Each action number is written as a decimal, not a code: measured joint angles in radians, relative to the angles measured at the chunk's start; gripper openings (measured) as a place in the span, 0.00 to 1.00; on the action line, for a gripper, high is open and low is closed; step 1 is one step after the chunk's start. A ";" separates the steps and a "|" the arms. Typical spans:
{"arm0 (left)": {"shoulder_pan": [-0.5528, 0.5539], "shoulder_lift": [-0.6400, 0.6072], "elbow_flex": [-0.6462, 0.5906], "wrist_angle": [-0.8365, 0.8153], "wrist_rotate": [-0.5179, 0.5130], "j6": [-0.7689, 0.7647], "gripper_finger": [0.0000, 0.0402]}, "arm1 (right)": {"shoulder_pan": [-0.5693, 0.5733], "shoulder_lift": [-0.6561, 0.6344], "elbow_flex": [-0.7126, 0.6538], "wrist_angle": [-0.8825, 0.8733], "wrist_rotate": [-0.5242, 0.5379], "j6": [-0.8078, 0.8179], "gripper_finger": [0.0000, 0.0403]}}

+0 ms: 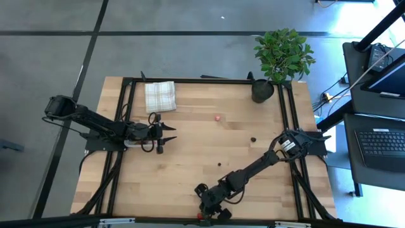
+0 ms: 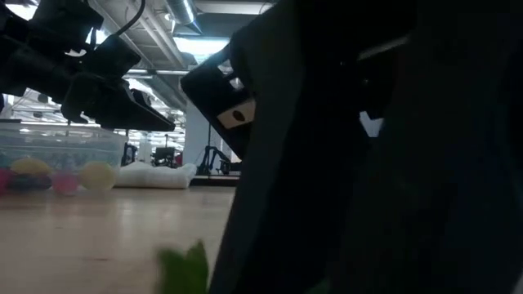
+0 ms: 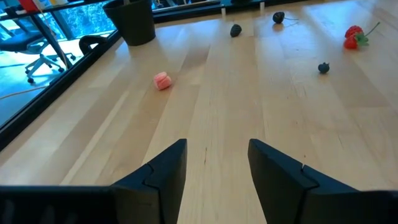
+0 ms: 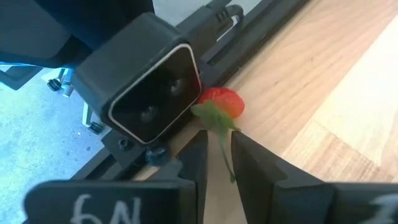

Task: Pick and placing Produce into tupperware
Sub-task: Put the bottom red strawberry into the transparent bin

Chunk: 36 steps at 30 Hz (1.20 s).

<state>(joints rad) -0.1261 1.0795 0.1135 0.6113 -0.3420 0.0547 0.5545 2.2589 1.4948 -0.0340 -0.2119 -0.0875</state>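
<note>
A red strawberry (image 4: pixel 222 101) with a green leaf and stem lies at the table's near edge (image 1: pixel 200 216), against a black camera housing (image 4: pixel 146 93). My right gripper (image 4: pixel 219 144) reaches down to it, fingers close together around the stem. The clear tupperware (image 2: pixel 49 151) stands at the left with yellow and pink pieces inside. My left gripper (image 3: pixel 217 158) hangs open over the table's left part (image 1: pixel 168 133), holding nothing. Loose on the wood lie a pink piece (image 1: pixel 217 118) and three dark pieces (image 1: pixel 253 139), (image 1: pixel 219 164). My right gripper has the strawberry's green stem (image 4: pixel 227 158) between its two fingers. The red body and the leaf lie just beyond the fingertips. The fingers slant down toward the near edge, along the stem. The strawberry rests on the wood, against the camera housing.
A potted plant (image 1: pixel 262 88) stands at the far right corner and a folded checked cloth (image 1: pixel 159 96) at the far left. A black frame (image 1: pixel 209 80) runs round the table. In the low view my right arm (image 2: pixel 368 163) fills most of the picture.
</note>
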 joint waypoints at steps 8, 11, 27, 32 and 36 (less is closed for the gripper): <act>0.000 0.000 0.000 -0.019 0.000 -0.002 0.41 | -0.001 0.000 0.000 -0.008 0.052 0.005 0.05; 0.001 0.000 0.000 -0.039 0.024 -0.002 0.41 | -0.003 0.000 0.000 -0.027 0.059 0.048 0.02; -0.002 0.000 -0.001 0.066 0.147 -0.227 0.41 | -0.242 -0.114 0.001 -0.165 0.252 0.413 0.00; -0.002 -0.002 -0.001 0.269 0.160 -0.174 0.41 | -0.351 -0.188 0.001 -0.152 0.350 0.480 0.00; -0.002 -0.016 0.000 0.420 0.192 -0.047 0.41 | -0.404 -0.233 0.002 -0.147 0.394 0.505 0.00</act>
<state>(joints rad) -0.1280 1.0633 0.1137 1.0310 -0.1501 0.0081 0.1503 2.0263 1.4970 -0.1807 0.1824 0.4179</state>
